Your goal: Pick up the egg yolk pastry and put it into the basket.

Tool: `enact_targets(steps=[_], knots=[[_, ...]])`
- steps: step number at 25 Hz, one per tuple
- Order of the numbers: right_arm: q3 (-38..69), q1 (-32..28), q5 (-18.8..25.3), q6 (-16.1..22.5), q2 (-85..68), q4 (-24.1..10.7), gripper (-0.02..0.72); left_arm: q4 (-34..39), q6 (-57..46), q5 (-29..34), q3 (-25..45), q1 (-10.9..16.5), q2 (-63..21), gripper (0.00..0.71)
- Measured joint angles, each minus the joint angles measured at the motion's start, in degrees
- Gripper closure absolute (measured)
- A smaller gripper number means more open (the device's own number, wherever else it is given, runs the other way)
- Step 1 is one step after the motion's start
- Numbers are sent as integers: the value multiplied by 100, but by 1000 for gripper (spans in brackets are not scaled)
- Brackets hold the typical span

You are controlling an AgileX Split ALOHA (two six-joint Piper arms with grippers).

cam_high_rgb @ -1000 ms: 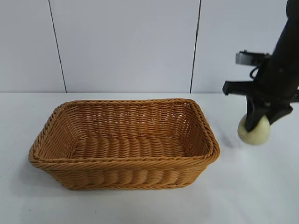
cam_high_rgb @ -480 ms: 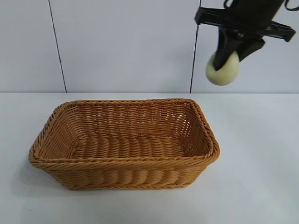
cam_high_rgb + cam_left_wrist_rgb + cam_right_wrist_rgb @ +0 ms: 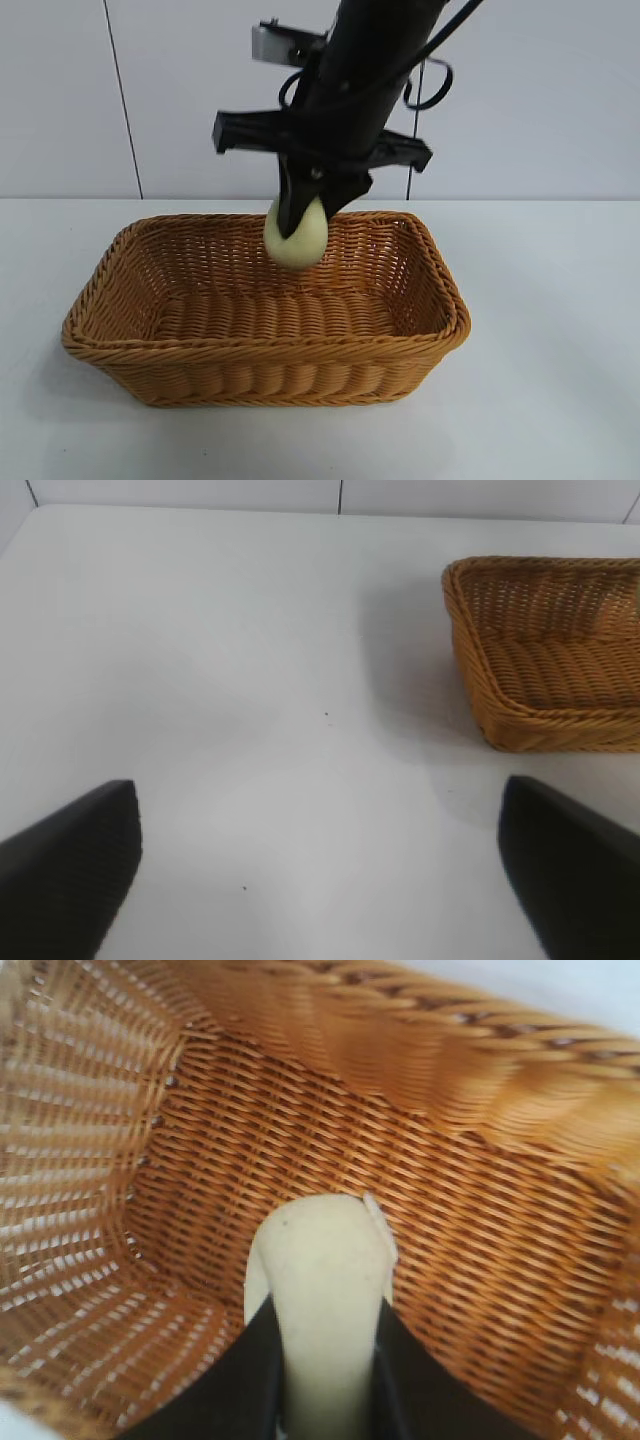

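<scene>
Gripping pastry (image 3: 325, 1290), seemingly above basket (image 3: 480, 1230).

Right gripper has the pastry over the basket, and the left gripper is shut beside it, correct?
Not quite. The right gripper does hold the pastry above the basket, but the left gripper is open, as its wrist view shows.

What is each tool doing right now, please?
Left tool: open, holding nothing, over the table.
Right tool: closed on the egg yolk pastry, above the basket.
</scene>
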Motion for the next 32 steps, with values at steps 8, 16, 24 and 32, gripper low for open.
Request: enact_targets(steps=[8,16,24,32], knots=[[-12,16,-285,4,523,-5,485,0,0,0,0,0,0,14],[-1145,16,1138,52,424,-285,26,0,0,0,0,0,0,14],[-2162,-523,2437,209,336,-923,10,0,0,0,0,0,0,14],[-2168,-2243,2453,-92,336,-1140,8,0,0,0,0,0,0,14]])
